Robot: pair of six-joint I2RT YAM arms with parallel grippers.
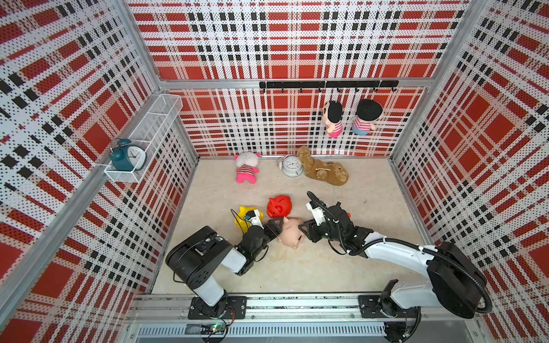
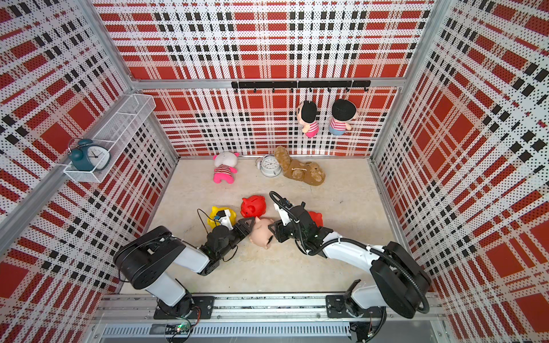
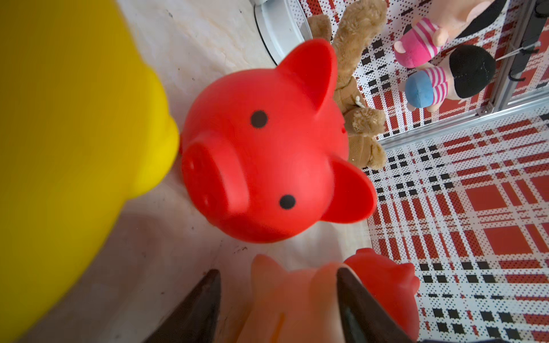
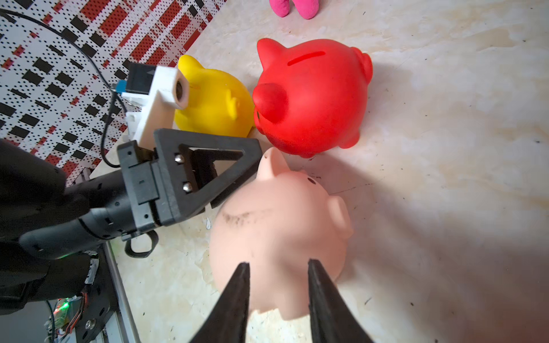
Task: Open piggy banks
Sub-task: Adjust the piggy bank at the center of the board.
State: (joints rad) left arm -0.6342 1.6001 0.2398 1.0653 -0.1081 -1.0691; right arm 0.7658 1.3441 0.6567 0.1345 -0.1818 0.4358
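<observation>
A pale pink piggy bank (image 1: 289, 233) (image 4: 276, 225) lies on its side on the floor between both arms. My left gripper (image 3: 279, 270) (image 1: 279, 228) is open around its head end; one finger touches it and the other stands clear. My right gripper (image 4: 278, 262) (image 1: 301, 233) is part open at its opposite end, near the legs. A red piggy bank (image 1: 279, 205) (image 3: 261, 154) stands just behind, beside a yellow one (image 1: 242, 211) (image 4: 214, 101) that my left wrist partly covers. Another red one (image 2: 316, 218) (image 3: 383, 276) peeks out behind my right wrist. The pink one's dark belly plug shows.
At the back wall lie a pink-and-white striped plush (image 1: 246, 169), a white alarm clock (image 1: 292, 166) and a brown plush dog (image 1: 323, 170). Two dolls (image 1: 334, 118) hang from a hook rail. A wire shelf (image 1: 160, 118) on the left wall holds a blue clock (image 1: 127, 154).
</observation>
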